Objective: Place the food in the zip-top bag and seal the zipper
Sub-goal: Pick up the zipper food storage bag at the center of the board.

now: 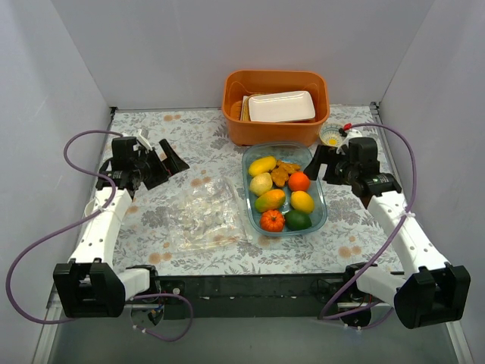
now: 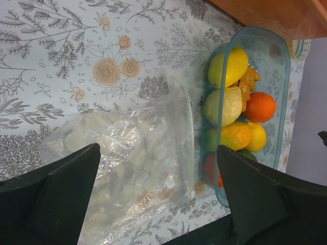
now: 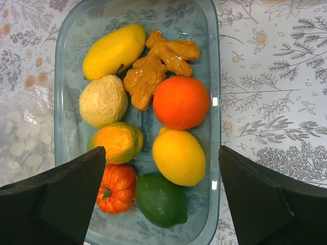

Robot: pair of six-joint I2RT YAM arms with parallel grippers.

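The food, several glossy toy fruits and vegetables (image 1: 282,193), lies in a clear blue oblong dish (image 1: 321,199) right of centre. In the right wrist view I see a yellow mango (image 3: 113,51), an orange (image 3: 181,102), a lemon (image 3: 179,155), a lime (image 3: 161,199) and a small pumpkin (image 3: 116,188). The clear zip-top bag (image 1: 203,216) lies flat and empty just left of the dish. Its zipper edge (image 2: 191,143) faces the dish. My left gripper (image 1: 163,165) is open and empty, above the table behind the bag (image 2: 133,158). My right gripper (image 1: 322,165) is open and empty above the dish's right rim (image 3: 215,76).
An orange bin (image 1: 273,130) holding a white tray (image 1: 281,106) stands behind the dish. A small round cup (image 1: 331,137) sits at the bin's right corner. White walls close in the back and both sides. The table has a floral cloth.
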